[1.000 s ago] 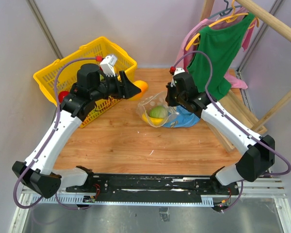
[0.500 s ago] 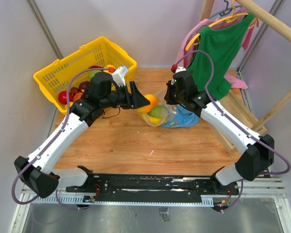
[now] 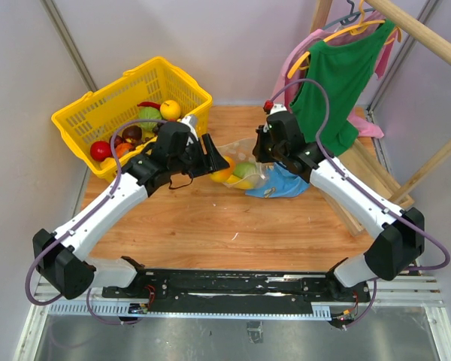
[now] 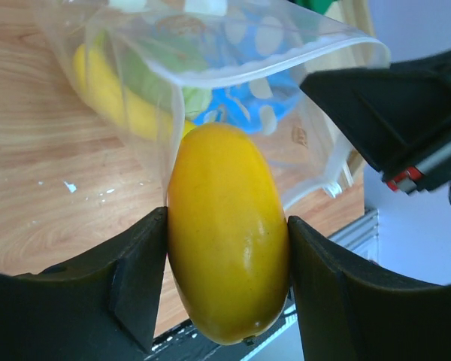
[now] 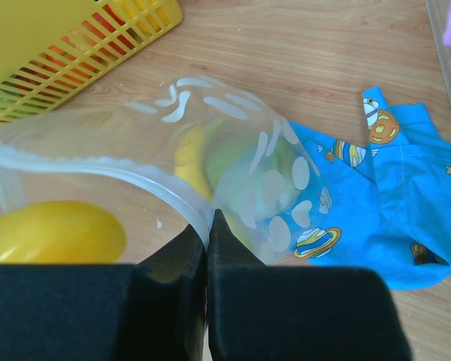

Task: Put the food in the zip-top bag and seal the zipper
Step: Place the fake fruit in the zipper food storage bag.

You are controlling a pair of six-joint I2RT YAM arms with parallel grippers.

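The see-through zip-top bag (image 3: 249, 162) lies mid-table with its mouth turned left. Inside it are a green cabbage (image 3: 246, 171) and a yellow banana (image 4: 116, 98). My left gripper (image 4: 227, 226) is shut on an oval yellow-orange toy fruit (image 4: 227, 263), whose front end sits at the bag's mouth (image 3: 224, 173). My right gripper (image 5: 209, 218) is shut on the zipper (image 5: 98, 169) at the upper lip and holds the mouth open. From above, the right gripper (image 3: 261, 154) stands over the bag's far edge.
A yellow mesh basket (image 3: 83, 113) with several more toy fruits stands at the back left. A blue patterned cloth (image 3: 286, 184) lies under and right of the bag. Clothes on hangers (image 3: 338, 68) and a wooden rack (image 3: 428, 158) fill the right side.
My left arm has carried the yellow-orange fruit from beside the basket rightward and down to the bag's mouth. The right gripper has kept its hold on the bag's lip.
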